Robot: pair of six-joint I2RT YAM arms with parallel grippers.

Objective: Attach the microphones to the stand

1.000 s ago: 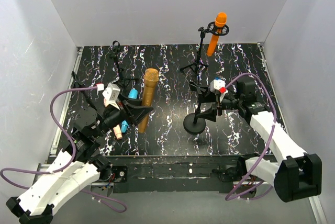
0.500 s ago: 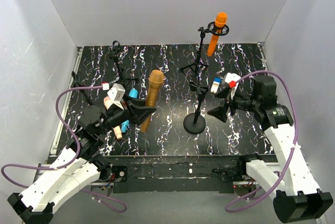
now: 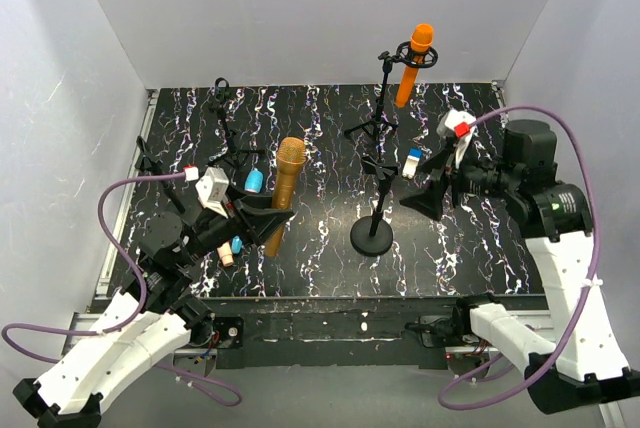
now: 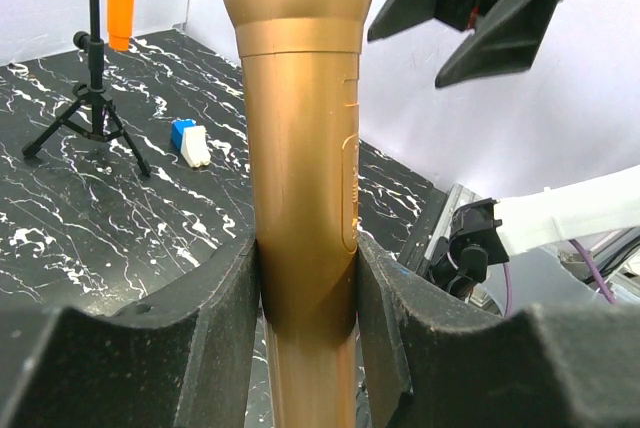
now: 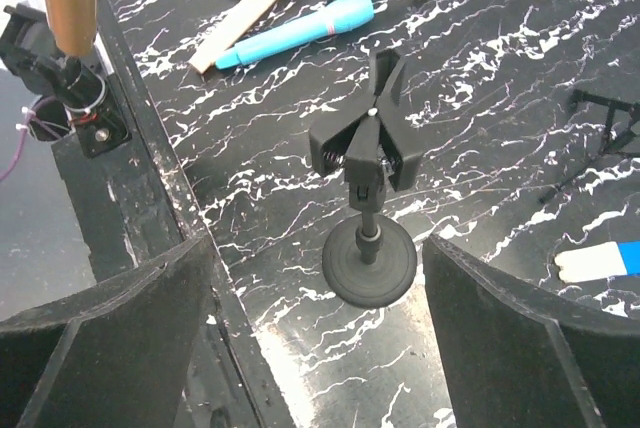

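My left gripper [image 3: 266, 216] is shut on the gold-bronze microphone [image 3: 283, 191], held upright left of the round-base stand [image 3: 373, 235]; up close its body [image 4: 300, 148] is pinched between both pads. The stand's spring clip [image 5: 365, 143] is empty. My right gripper [image 3: 428, 184] hangs open, raised to the right of that stand, which shows between its fingers [image 5: 110, 328]. The orange microphone [image 3: 415, 63] sits clipped in the back tripod stand [image 3: 380, 108]. The light blue microphone [image 5: 300, 30] and the pale pink-beige one [image 5: 250, 8] lie on the table, partly hidden under my left arm in the top view.
A small blue-and-white block [image 3: 413, 161] lies just to the right of the two middle stands. Two more tripod stands rise at the back left [image 3: 222, 113] and far left [image 3: 150, 163]. White walls close in the black marbled table [image 3: 470, 248] on three sides.
My right gripper has let go of the round-base stand, opened wide and pulled back up and to the right. The left gripper, still holding the gold-bronze microphone, has shifted only slightly.
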